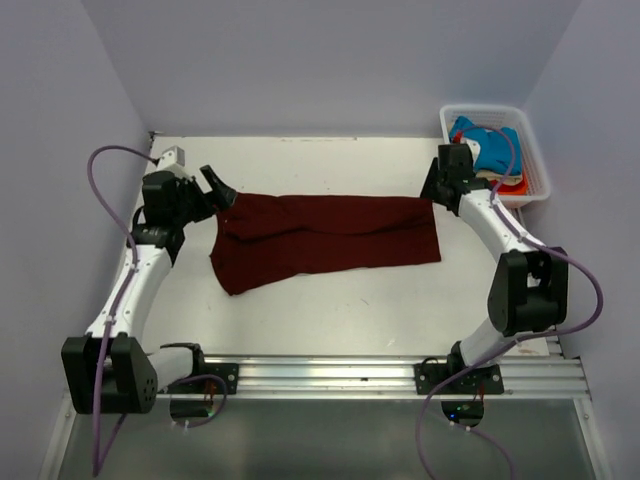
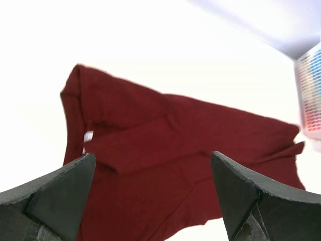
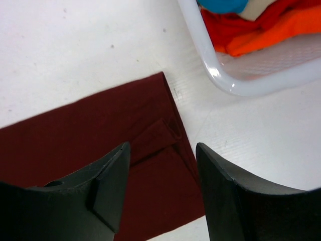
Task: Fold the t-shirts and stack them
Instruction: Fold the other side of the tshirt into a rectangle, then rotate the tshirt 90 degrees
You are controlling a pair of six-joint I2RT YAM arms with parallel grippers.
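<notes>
The maroon shirt point(image 1: 325, 240) lies flat on the tabletop point(image 1: 330, 320), folded into a long band running from 9 to 3 o'clock across the middle. Its near-left corner sags toward 7 o'clock. The left claw point(image 1: 218, 187) hovers over the 10 o'clock end, released, jaws wide and empty. The right claw point(image 1: 436, 192) hangs over the 2 o'clock corner, also released and holding nothing.

The main risk is probably the band's unevenness. The left end is wider and skewed, and the left wrist view shows a loose flap lying over it. If a claw pinches only the top layer, the fold would likely peel open on lifting. If the two ends rise unequally, the next fold would land crooked. The right claw sits close to the hem edge, so a shallow bite there may slip off.

Farther back, at 1 o'clock, the basket point(image 1: 537, 160) stands just beyond the right claw and holds the other shirts point(image 1: 490, 140). A wide swing of that arm could knock its rim or snag the cloth inside.
</notes>
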